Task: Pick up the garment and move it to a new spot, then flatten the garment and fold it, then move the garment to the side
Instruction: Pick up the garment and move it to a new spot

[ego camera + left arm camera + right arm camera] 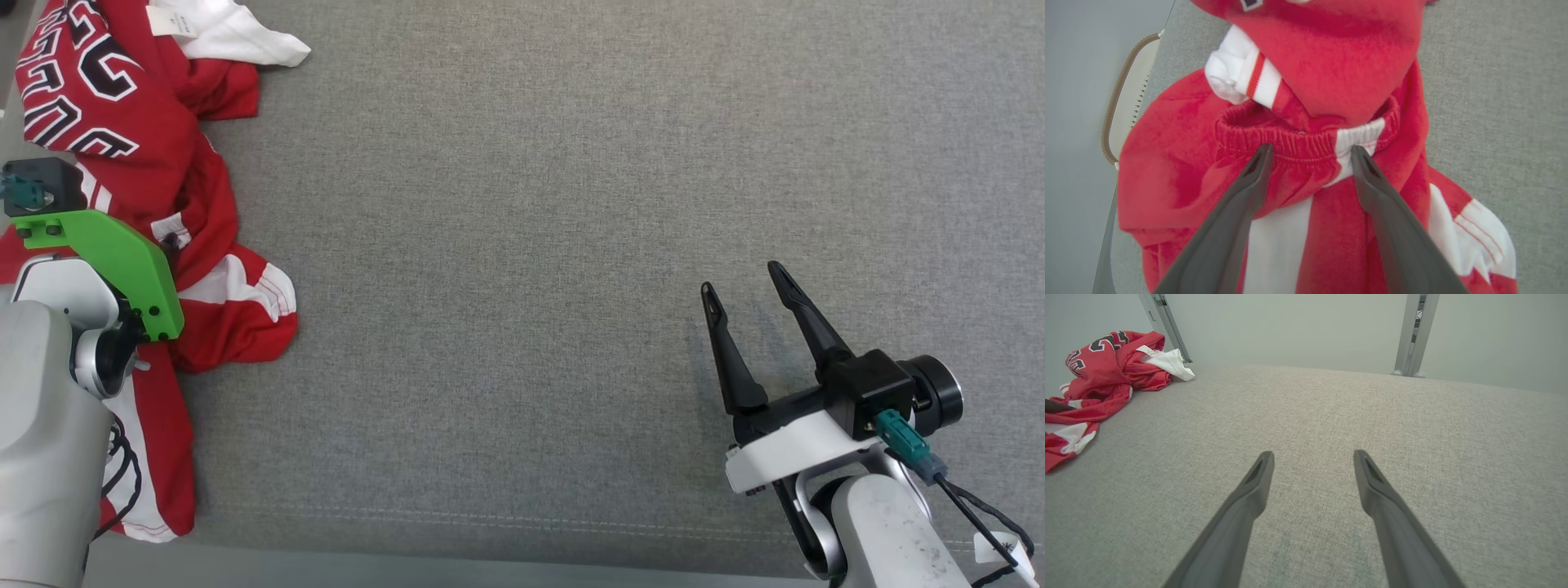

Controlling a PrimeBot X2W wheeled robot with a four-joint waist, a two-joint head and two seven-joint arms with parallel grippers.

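Red-and-white sports garment (163, 163) lies crumpled at the left side of a grey cloth-covered table (531, 245), with the robot's left pincer (1311, 150) open just above it.

The garment is heaped along the table's left edge, from the far corner towards the near side. It is well apart from the right pincer (742, 278), which hovers open and empty over bare grey cloth at the near right. In the left wrist view, the left pincer's two fingers stand spread on either side of a gathered elastic waistband (1249, 130); whether they touch it cannot be told. The fabric looks light, soft and limp, likely to sag and trail when lifted, and smooth enough to slip from a shallow pinch. The thick, ridged waistband seems the best hold, being bunched and easy to clamp.
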